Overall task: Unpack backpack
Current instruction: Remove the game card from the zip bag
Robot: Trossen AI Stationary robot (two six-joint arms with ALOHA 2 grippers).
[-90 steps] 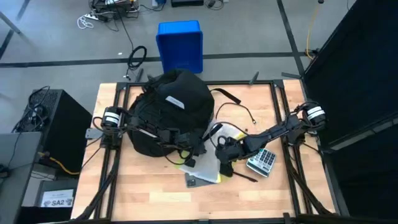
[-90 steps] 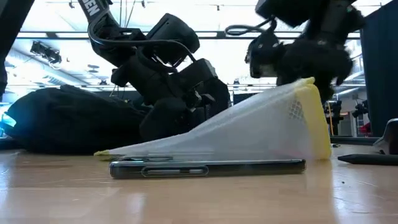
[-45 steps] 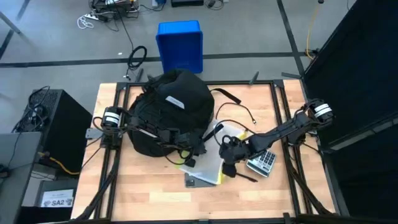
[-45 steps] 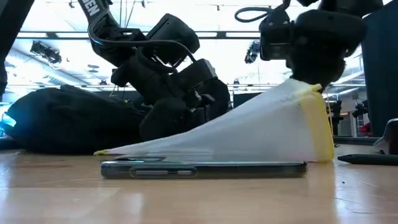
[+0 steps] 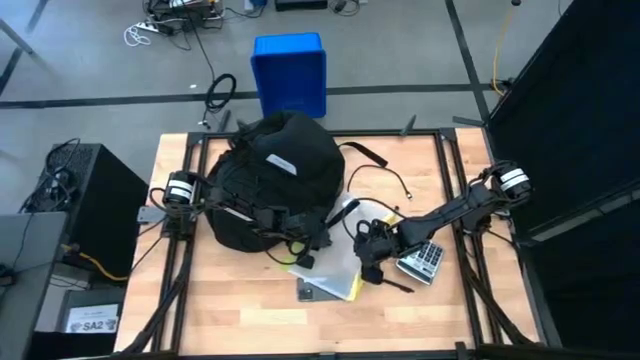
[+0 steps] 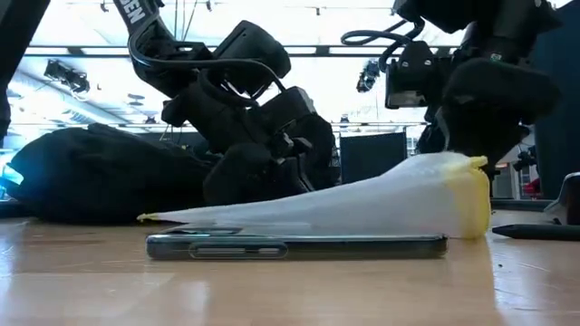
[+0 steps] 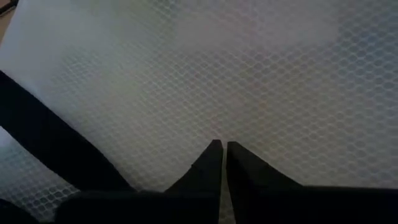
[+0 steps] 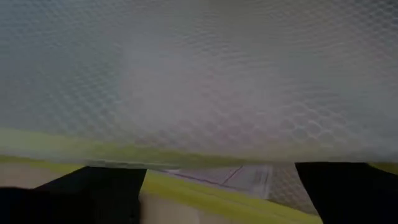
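Right gripper [image 5: 371, 258] is hovering low over the yellow-edged end of the mesh pouch [image 5: 338, 268], fingers spread apart with the pouch's yellow band between and below them in the right wrist view; it is not gripping anything. Half a second ago that end of the pouch was raised in a steep wedge under this gripper; now it is lying lower and flatter in the low view, so the pouch reads as set down and let go, one more item out on the table [image 5: 240, 300]. Left gripper [image 5: 300, 245] is sitting at the front of the backpack [image 5: 275, 180], unchanged over the last second, its fingers pressed together on the pouch's mesh in its own wrist view. Backpack: one, black, lying on the rear left of the table, just beside the pouch. Count of unpacked things: one mesh pouch; one phone [image 6: 296, 244], lying flat under the pouch's near edge; one calculator [image 5: 422, 259], near the right gripper; one pen [image 5: 397, 285], beside the calculator. Off the table: one blue box [image 5: 290, 75] on the floor behind. Judgement: unpacking is partly done; whether the backpack is holding more cannot be told.
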